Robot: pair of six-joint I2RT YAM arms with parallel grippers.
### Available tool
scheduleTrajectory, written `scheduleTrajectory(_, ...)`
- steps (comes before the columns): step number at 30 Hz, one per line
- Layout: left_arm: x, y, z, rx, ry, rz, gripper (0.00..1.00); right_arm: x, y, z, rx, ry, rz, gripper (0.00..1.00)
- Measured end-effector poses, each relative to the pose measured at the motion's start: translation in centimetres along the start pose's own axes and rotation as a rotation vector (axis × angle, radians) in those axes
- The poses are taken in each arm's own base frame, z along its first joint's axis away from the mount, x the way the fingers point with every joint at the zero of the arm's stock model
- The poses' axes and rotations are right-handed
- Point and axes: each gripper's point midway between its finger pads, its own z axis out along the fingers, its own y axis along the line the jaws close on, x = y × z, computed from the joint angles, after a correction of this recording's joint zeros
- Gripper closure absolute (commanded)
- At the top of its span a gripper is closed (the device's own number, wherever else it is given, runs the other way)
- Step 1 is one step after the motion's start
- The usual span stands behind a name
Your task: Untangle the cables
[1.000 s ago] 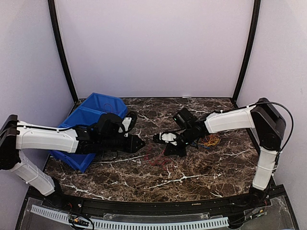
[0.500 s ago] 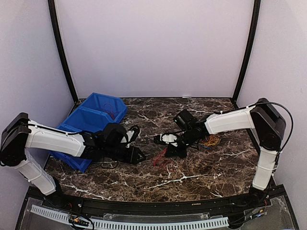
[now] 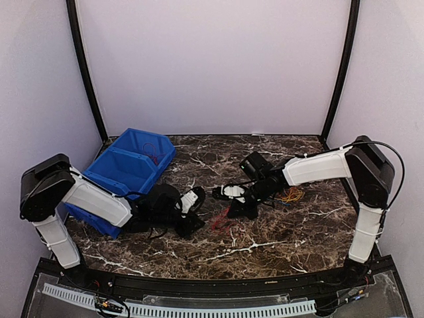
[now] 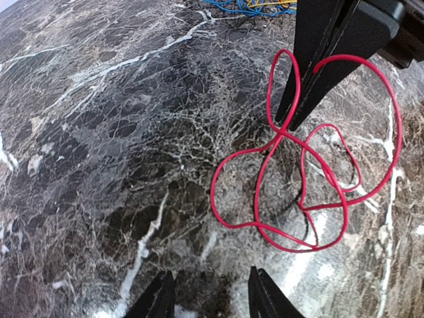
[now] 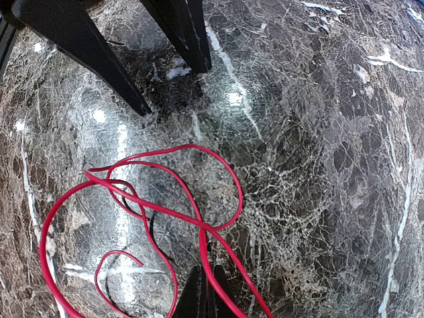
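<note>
Top external view: the red cable [image 3: 222, 222] lies in loose overlapping loops at the middle of the marble bench [image 3: 285, 242], a little nearer the near edge than the far one. The two arms close it in. The left arm [image 3: 99, 199] reaches low across from the left edge, and its jaws stand apart just left of the loops, holding nothing. In the right wrist view, its two black fingers [image 5: 79, 59] point down at bare marble beside the cable, not touching it. The right arm [image 3: 318, 165] reaches in from the right edge. Its jaws are closed together, with the red cable pinched at their tips where the loops cross, and part of the cable is lifted off the bench.

A blue bin [image 3: 122, 165] sits at the far left corner, close behind the left arm. Something thin and red lies inside it, too small to name. A small tangle of yellow-orange and blue cables [image 3: 289, 194] rests toward the right edge, just in front of the right forearm and apart from the red loops.

Bare marble shows between the red cable and the near edge, and also along the far edge between the bin and the right arm. Pale walls stand at the far, left and right edges.
</note>
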Motion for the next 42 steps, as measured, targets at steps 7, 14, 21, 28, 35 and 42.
scheduleTrajectory(7, 0.1, -0.1, 2.8, -0.012, -0.069, 0.177, 0.60, 0.0, 0.0, 0.0, -0.004, -0.001, 0.006, 1.00)
scheduleTrajectory(14, -1.0, -0.4, 3.9, -0.070, -0.155, 0.292, 0.72, 0.5, 0.6, -0.1, -0.050, -0.003, 0.022, 1.00)
scheduleTrajectory(21, -1.7, 0.5, 4.5, -0.196, -0.219, 0.384, 0.93, 1.2, 1.3, -0.3, -0.090, 0.011, 0.037, 1.00)
scheduleTrajectory(28, -1.4, -0.7, 4.2, -0.228, -0.237, 0.475, 1.00, 1.4, 1.0, -0.3, -0.088, 0.008, 0.068, 1.00)
scheduleTrajectory(35, -1.3, -1.6, 1.3, -0.211, -0.285, 0.390, 1.00, 2.3, -1.8, -2.2, -0.043, -0.037, 0.161, 1.00)
scheduleTrajectory(42, -5.1, 1.7, -5.2, -0.290, -0.425, 0.127, 1.00, 4.8, -6.7, -8.4, 0.075, -0.142, 0.302, 1.00)
